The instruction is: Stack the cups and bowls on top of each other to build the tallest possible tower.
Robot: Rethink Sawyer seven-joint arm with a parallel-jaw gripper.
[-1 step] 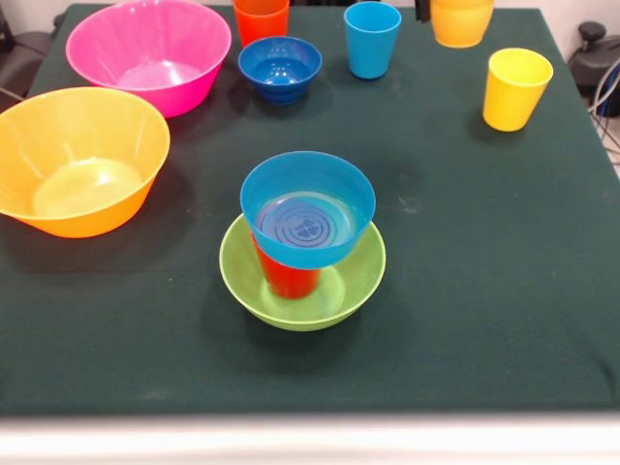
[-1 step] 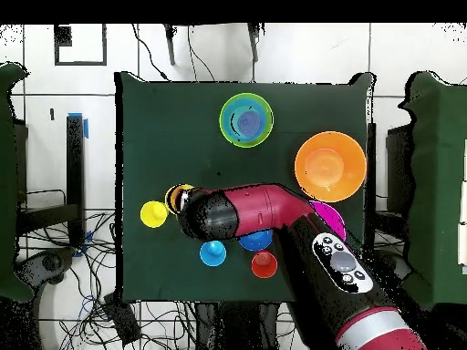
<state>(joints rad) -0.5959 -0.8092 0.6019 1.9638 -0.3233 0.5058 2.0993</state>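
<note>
Tool [image 2: 180, 199]: at the end of the red and black arm [image 2: 264, 211], seen mostly from overhead, holding a yellow tapered plastic cup [image 1: 461, 19] near the table's far edge in the front view. It is closed on the cup, which is lifted off the table.

Nearest items: a 2nd yellow plastic cup [image 1: 516, 88] stands upright just beside that spot, apart from it. A light blue plastic cup [image 1: 372, 39], a small dark blue plastic bowl [image 1: 280, 68] and an orange plastic cup [image 1: 262, 18] stand in a loose row along the same edge, none touching.

Large bowls: 1 pink glossy plastic bowl [image 1: 148, 53] and 1 yellow-orange glossy plastic bowl [image 1: 79, 159], both upright and empty, near each other at one side.

Tower [image 1: 303, 242]: 3 pieces, well apart from everything else. Medium green plastic bowl [image 1: 356, 281] at the base, red plastic cup [image 1: 287, 278] standing inside it, small light blue plastic bowl [image 1: 308, 208] resting upright on that cup.

Surface: table [image 1: 484, 291] covered in dark green cloth.
</note>
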